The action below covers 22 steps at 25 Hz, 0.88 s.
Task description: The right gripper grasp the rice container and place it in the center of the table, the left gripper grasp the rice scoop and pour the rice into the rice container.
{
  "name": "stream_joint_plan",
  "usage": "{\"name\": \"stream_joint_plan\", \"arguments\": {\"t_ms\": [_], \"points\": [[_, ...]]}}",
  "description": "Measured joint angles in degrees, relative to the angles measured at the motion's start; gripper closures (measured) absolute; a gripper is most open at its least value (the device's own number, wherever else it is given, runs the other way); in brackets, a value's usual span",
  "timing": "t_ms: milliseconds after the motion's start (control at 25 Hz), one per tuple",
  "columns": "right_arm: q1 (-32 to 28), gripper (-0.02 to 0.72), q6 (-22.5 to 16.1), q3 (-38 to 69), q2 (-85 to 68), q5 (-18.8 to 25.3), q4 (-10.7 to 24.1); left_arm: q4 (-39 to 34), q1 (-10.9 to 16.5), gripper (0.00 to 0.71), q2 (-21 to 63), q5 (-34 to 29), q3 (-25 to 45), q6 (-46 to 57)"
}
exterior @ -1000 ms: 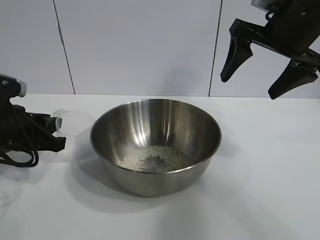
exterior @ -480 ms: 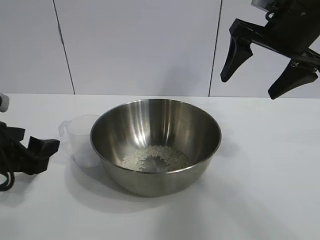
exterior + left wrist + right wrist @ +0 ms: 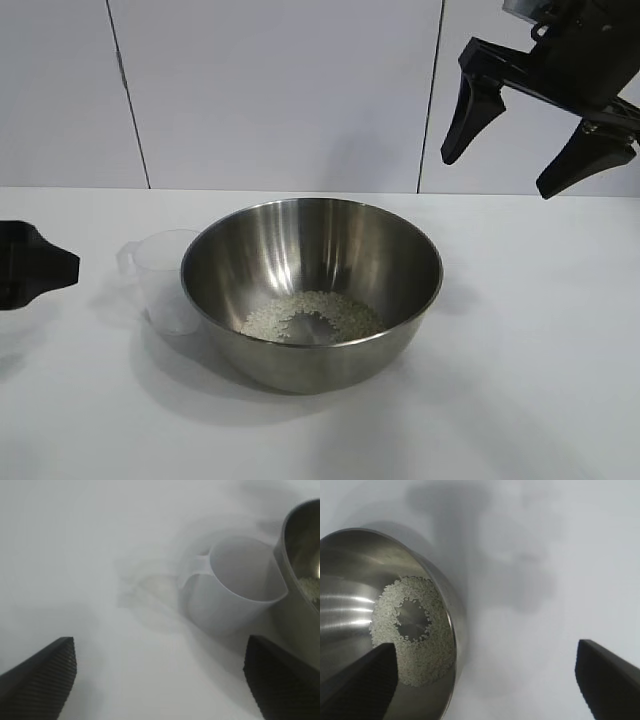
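With rice [image 3: 312,315] lying in the bowl [image 3: 311,291] mid-surface and the emptied cup [image 3: 165,278] upright touching it, the pour looks done; both the left gripper [image 3: 160,680] and raised right gripper [image 3: 520,125] have fingers spread, holding nothing, so only parking seems left.

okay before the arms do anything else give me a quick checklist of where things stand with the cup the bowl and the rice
1. Rice in the bowl: ok, a ring of grains lies on the bowl's bottom.
2. Cup set down upright on the table: ok, it stands at the bowl's left side, close against the wall; contact cannot tell.
3. Cup empty: ok, the left wrist view shows no grains inside.
4. Left gripper free of the cup: ok, fingers spread, nothing between them, cup ahead of it.
5. Right gripper clear of the bowl: ok, open and raised above the table's right side.
6. Spilled grains on the table: none visible.
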<state>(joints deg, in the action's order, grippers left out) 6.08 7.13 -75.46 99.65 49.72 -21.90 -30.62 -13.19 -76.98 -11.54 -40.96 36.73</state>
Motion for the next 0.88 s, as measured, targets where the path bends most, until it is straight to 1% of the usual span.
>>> {"name": "stream_joint_plan", "arguments": {"t_ms": [40,80,120,240,320,360,440,480,520,600,720,880], "points": [[0.0,0.042,0.0,0.0,0.0,0.0,0.0,2.74,0.0,0.053,0.0,-1.85,-1.74,-3.17],[0.0,0.042,0.0,0.0,0.0,0.05,0.0,6.96,0.0,0.053,0.05,-3.33,-3.71,-7.04],[0.0,0.042,0.12,0.0,0.0,0.05,0.0,11.52,0.0,0.053,0.05,-5.26,-5.58,-13.05],[0.0,0.042,0.4,0.0,0.0,0.05,0.0,31.67,0.14,0.053,0.05,-12.56,-10.47,-35.81],[0.0,0.042,0.61,0.0,0.0,0.1,0.0,47.47,0.94,0.053,0.05,-18.74,-13.56,-51.72],[0.0,0.042,0.67,0.0,0.0,0.1,0.0,54.73,1.62,0.053,0.05,-21.24,-14.67,-57.0],[0.0,0.042,0.79,0.0,0.0,0.25,0.0,65.18,3.45,0.053,-0.04,-26.57,-16.99,-65.87],[0.0,0.042,0.98,0.0,0.0,0.31,0.0,69.02,4.2,0.053,-0.38,-28.89,-17.93,-68.06],[0.0,0.042,1.3,0.0,0.0,0.38,-0.17,71.31,4.85,0.053,-0.97,-30.55,-19.07,-68.86],[0.0,0.042,2.01,0.0,0.0,0.49,-0.68,72.68,5.32,0.053,-2.68,-32.81,-21.24,-68.63],[0.0,0.042,2.77,0.0,0.0,1.0,-2.13,72.72,5.32,0.053,-6.36,-33.48,-24.1,-66.78],[0.0,0.042,4.98,0.0,0.0,1.57,-5.37,72.72,5.32,0.053,-11.48,-34.2,-27.31,-65.2]]}}
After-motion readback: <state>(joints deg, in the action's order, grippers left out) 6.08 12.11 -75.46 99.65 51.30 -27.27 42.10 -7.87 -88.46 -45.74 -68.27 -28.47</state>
